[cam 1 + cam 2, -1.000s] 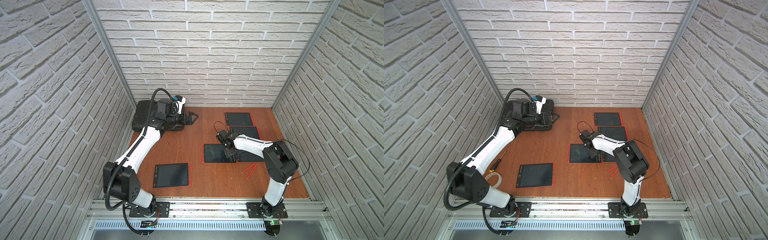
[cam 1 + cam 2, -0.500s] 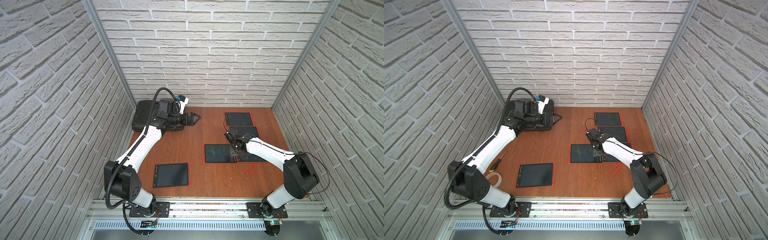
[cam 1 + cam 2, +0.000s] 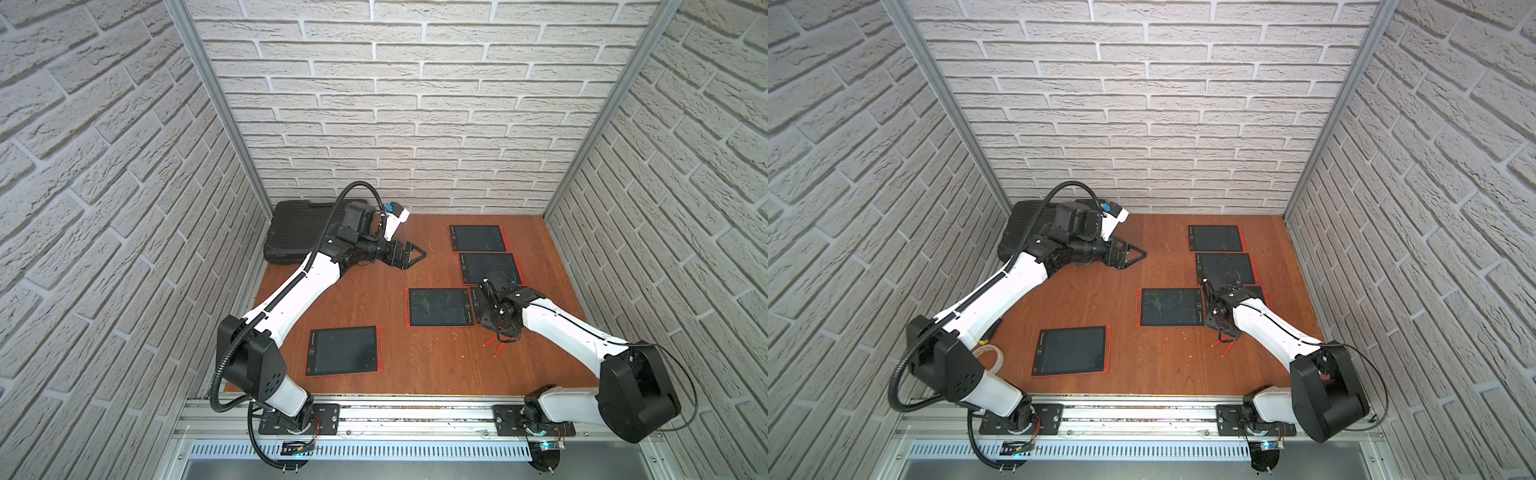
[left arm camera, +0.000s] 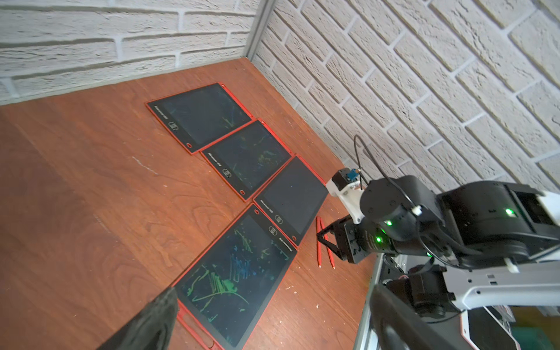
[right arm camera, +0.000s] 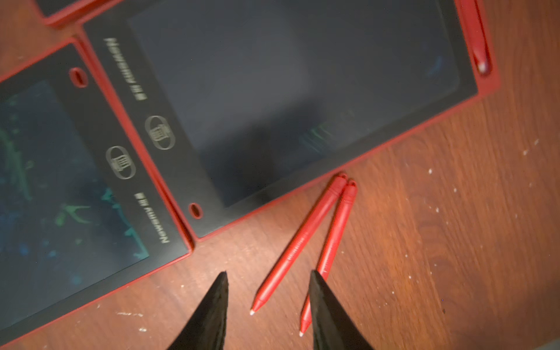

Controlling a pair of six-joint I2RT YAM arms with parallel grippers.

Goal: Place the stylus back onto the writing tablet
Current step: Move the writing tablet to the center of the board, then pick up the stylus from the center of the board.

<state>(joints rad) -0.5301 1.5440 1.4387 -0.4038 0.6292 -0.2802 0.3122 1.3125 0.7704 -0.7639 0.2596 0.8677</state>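
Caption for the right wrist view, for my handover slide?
Right tool open over two loose red styluses on the wooden table, beside a dark tablet.

Two red styluses (image 5: 298,242) beside dark tablet (image 5: 288,91)

White textured brick-pattern walls (image 3: 415,104) close me in at nine, twelve and three o'clock, joined by grey aluminium corner posts (image 3: 218,104). Beneath me lies a scuffed reddish-brown wooden tabletop (image 3: 365,299). A slotted silver metal rail (image 3: 415,411) borders it at six o'clock. The light is soft and even.
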